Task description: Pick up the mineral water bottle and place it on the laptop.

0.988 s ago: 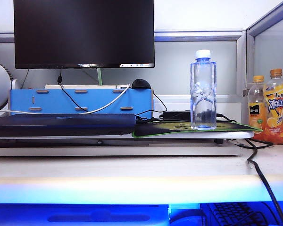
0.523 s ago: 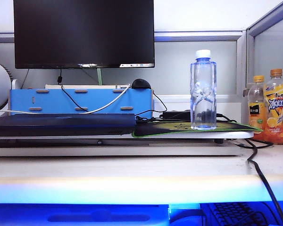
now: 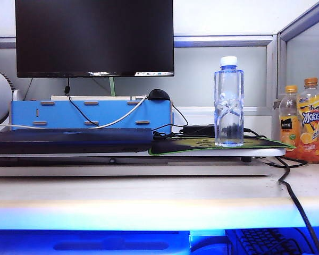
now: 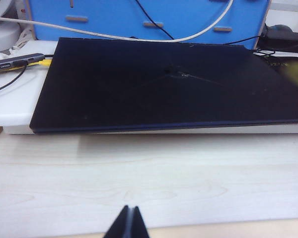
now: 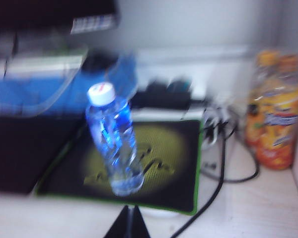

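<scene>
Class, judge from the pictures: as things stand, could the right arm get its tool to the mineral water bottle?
Probably yes. The mineral water bottle stands upright and alone on the mouse pad, ahead of the right tool, which is shut and must open first.

- Mineral water bottle (image 3: 229, 101): tall, clear plastic with a bluish tint, white cap on, twisted pinched waist, no label. Stands upright and free on a green-edged pad, right of centre; blurred in the right wrist view (image 5: 113, 144).
- Laptop (image 3: 70, 140): wide, thin, flat slab, dark navy-black, lid closed. Lies level on a white platform, left of the bottle and apart from it, top bare (image 4: 164, 84).
</scene>
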Controlling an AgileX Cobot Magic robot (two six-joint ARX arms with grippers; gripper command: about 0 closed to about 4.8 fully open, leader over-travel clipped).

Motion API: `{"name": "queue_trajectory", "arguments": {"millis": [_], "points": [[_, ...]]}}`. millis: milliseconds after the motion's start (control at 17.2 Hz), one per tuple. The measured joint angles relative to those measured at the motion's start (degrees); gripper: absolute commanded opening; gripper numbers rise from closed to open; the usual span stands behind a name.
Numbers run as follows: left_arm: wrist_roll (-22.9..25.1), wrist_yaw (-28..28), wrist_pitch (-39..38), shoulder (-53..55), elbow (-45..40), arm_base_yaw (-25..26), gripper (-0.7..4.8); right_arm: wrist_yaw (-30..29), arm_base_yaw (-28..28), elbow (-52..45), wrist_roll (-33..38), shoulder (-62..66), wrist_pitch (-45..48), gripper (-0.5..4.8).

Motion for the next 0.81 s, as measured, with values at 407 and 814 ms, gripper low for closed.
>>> {"name": "queue_trajectory", "arguments": {"millis": [407,814], "points": [[0.0,0.0,0.0,0.0,0.0,0.0,-0.02,-31.9,0.0,21.9,1.2,29.8,-12.8,4.79],[0.0,0.0,0.0,0.0,0.0,0.0,-0.02,-0.7,7.7,21.8,-12.7,36.5,-9.9,4.79]]}}
